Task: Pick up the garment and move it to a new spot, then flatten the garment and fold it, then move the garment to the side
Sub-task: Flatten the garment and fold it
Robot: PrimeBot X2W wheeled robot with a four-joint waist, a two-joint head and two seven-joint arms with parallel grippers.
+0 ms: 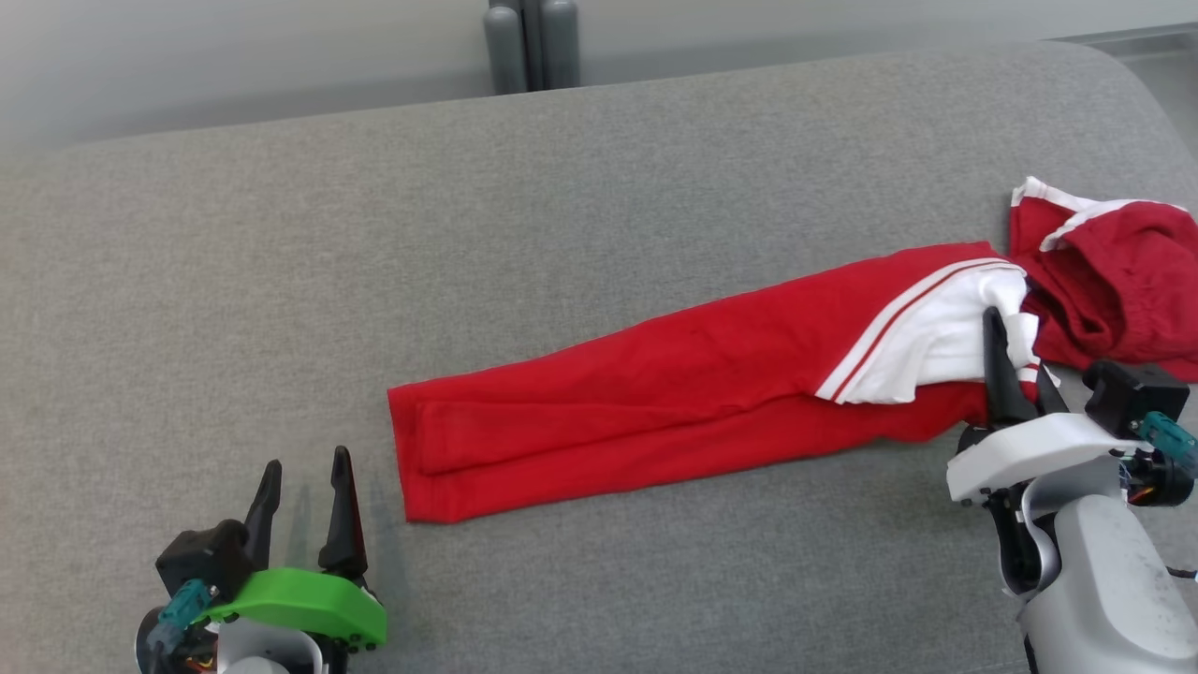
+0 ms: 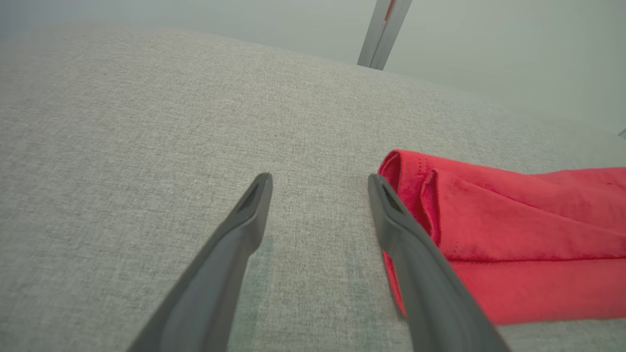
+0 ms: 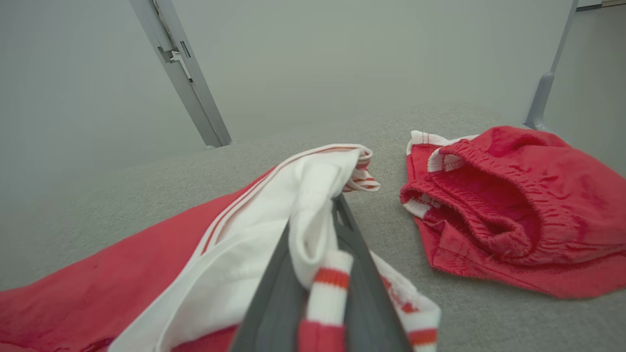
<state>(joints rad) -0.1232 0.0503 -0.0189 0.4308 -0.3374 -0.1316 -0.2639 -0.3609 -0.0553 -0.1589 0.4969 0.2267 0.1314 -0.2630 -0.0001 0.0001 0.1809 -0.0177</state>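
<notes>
Down near me, my left gripper (image 1: 307, 459) sits wide open beside the long red cloth garment (image 1: 674, 374) on the grey soft cushion (image 1: 562, 187). My right gripper (image 3: 337, 210) pinches its white right end, ready to lift.

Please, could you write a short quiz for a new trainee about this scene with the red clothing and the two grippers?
1. True or false: the left gripper is shut on the long red garment with a white striped panel.
2. The right gripper pinches: A) the garment's red end; B) its white end; C) nothing.
3. Fill in: the crumpled red cloth with white-trimmed elastic band lies on the grey fabric surface at the robot's ____ side.
Key: 1 false, the left gripper is open; 2 B; 3 right.
</notes>
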